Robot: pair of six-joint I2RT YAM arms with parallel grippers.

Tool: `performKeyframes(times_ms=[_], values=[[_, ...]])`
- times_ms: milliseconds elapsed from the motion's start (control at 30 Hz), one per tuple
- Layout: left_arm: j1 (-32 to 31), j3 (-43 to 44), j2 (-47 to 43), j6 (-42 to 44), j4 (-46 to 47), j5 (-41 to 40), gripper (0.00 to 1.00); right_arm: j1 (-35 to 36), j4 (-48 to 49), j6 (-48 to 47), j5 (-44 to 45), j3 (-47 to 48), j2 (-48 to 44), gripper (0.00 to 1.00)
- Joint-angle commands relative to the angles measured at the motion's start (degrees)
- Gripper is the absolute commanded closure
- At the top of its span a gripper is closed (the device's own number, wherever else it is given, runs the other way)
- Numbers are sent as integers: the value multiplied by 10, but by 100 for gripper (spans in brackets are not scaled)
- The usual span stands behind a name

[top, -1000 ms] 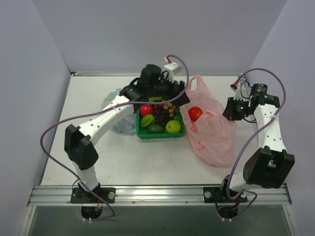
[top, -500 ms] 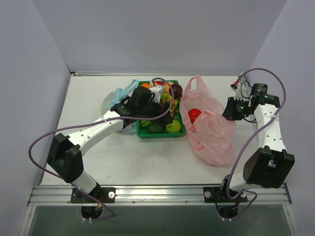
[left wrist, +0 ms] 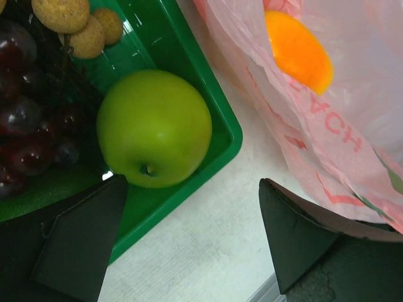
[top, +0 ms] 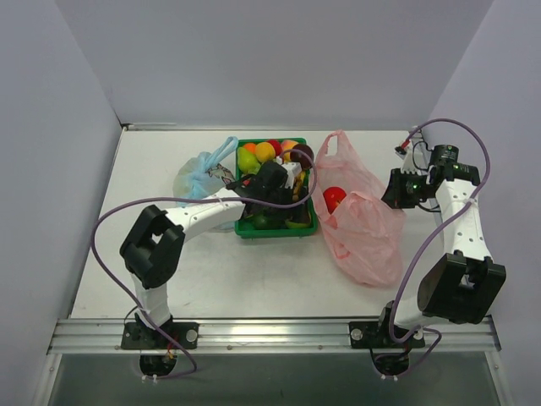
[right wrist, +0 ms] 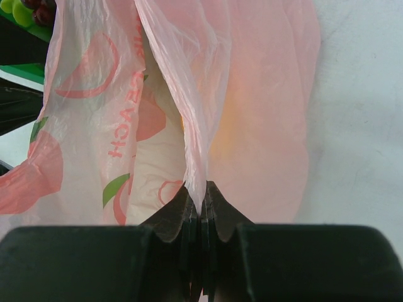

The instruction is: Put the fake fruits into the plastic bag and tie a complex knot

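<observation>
Left gripper (left wrist: 192,185) hangs wide open over the green apple (left wrist: 154,126) in the corner of the green tray (left wrist: 220,132). That fruit looks glossy, hard and light, so it could squirt free, and the best hold is across its widest part. The right gripper (right wrist: 201,207) is pinched tight on a fold of the thin, crinkly plastic bag (top: 363,228), which lies on the table (top: 254,279) just beside the tray with a red apple (top: 335,196) and an orange (left wrist: 296,50) inside. Watch the tray wall, the dark grapes (left wrist: 25,126) crowding the apple, and the bag's loose film nearby.
</observation>
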Motion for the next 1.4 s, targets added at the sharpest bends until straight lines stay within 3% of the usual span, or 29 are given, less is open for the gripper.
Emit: performKeyframes(times_ms=[0, 600, 800, 1200, 1367], values=[[-7, 41, 13, -5, 30, -20, 3, -4, -16, -8, -1, -3, -9, 100], [-17, 58, 47, 6, 6, -98, 3, -4, -17, -14, -6, -11, -7, 100], [-19, 67, 73, -8, 26, -41, 3, -5, -17, -17, -5, -14, -10, 100], [-18, 63, 89, -14, 37, -46, 2, -5, -23, -21, -9, -4, -4, 100], [-17, 44, 54, -13, 57, -41, 12, -5, -24, -21, -9, -3, -4, 100]])
